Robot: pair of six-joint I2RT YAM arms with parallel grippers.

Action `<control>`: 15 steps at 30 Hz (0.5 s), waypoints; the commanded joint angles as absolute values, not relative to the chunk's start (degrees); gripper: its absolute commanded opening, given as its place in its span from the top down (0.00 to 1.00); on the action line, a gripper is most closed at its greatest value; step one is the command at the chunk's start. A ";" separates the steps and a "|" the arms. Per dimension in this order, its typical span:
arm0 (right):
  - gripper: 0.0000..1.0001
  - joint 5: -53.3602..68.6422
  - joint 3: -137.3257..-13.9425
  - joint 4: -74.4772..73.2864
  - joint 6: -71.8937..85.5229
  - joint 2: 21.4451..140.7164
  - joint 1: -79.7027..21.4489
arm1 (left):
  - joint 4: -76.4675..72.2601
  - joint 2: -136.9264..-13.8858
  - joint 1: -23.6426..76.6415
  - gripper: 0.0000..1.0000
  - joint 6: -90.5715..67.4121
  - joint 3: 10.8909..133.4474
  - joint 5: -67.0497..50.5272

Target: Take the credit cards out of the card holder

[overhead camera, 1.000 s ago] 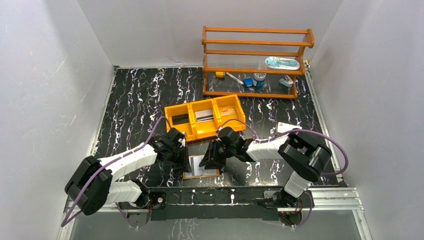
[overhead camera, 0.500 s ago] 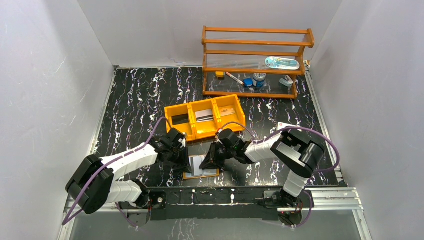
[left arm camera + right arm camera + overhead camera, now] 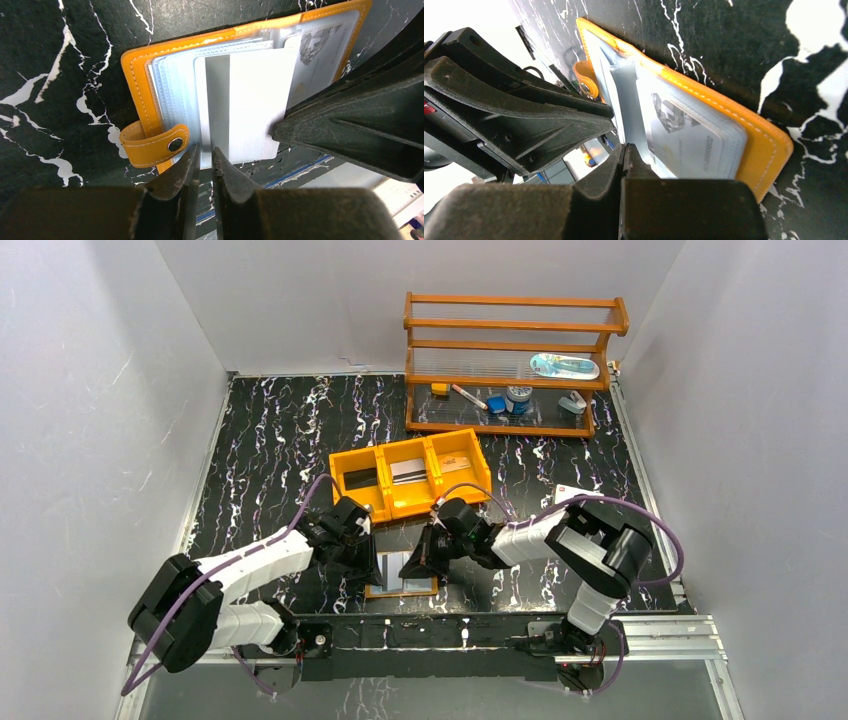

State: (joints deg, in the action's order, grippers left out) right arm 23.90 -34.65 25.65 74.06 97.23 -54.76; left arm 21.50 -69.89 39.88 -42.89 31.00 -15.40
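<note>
black marble-look table [image 3: 270,430] with white veins, pale walls around it, and the card holder [image 3: 137,85] lies open on it at the near edge, between the two arms.

the left gripper [image 3: 202,157] is drawn down to a narrow slit. the lower left corner of the white card [image 3: 250,100] runs into that slit, but it is not yet a pinch on the card's edge, just beside the holder's snap tab [image 3: 155,145]. the right gripper [image 3: 625,150] has its tips pressed fully together against the opposite side of the holder's inner leaves. whether a thin leaf is caught between them i cannot tell.

the step in hand looks like drawing this card clear. my judgement is that the pull should run flat along the pocket's length — not upward, which would bow the card and lift the holder. the right tips should keep the leaves pinned while the left slides out. a slow start is wise, since the glossy plastic may cling.

the holder is orange-tan, leather-like, with pale stitching and a rounded tab carrying a metal snap. its sleeves [image 3: 175,75] are shiny blue-grey film in overlapping layers. the card is thin, stiff and matte white with a grey stripe. a printed card [image 3: 320,45] sits behind clear film on the holder's far leaf. beyond the holder stands an orange plastic tray [image 3: 420,506].
</note>
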 commanded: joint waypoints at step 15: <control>0.94 22.47 -33.49 22.82 72.55 93.67 -53.96 | 23.60 -66.08 39.98 0.81 -41.97 36.49 -13.09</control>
State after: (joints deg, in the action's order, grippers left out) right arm 22.68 -33.93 22.63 73.12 94.94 -54.33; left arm 23.20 -68.47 39.88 -42.06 32.34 -13.17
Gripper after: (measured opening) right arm 0.055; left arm 0.169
